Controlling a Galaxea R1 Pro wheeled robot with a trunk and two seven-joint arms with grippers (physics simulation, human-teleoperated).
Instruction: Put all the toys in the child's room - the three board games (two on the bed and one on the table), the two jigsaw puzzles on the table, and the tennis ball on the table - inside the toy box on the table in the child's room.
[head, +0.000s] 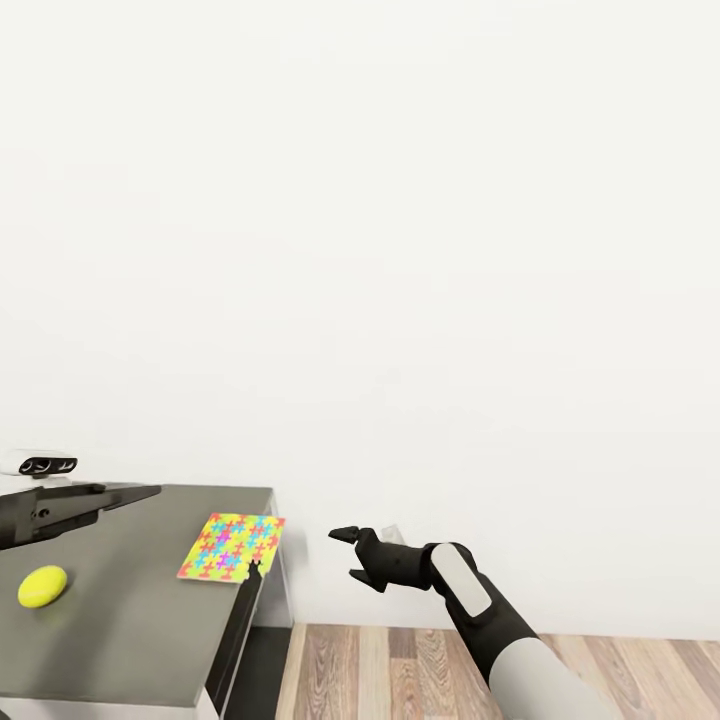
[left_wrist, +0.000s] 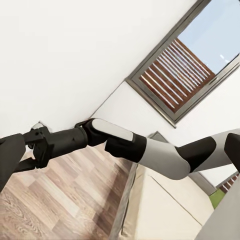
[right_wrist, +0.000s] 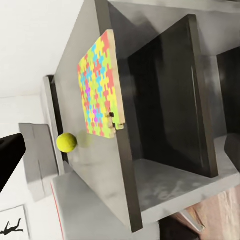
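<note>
Low at the left, the dark grey table corner (head: 130, 620) carries a thin multicoloured jigsaw puzzle sheet (head: 231, 546) at its far right edge and a small yellow-green tennis ball (head: 43, 586) nearer left. Right of it, the black right gripper (head: 347, 553) hangs parted, empty. Whether the left gripper (head: 120, 493) is open, I cannot tell.

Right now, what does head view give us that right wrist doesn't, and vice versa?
Head view alone: the right claw open, off the table's edge over the wood floor, and the left arm above the table. Right wrist alone: the open dark compartments under the tabletop, and a light grey box past the ball. Both: the jigsaw puzzle at the table edge, the tennis ball.
</note>
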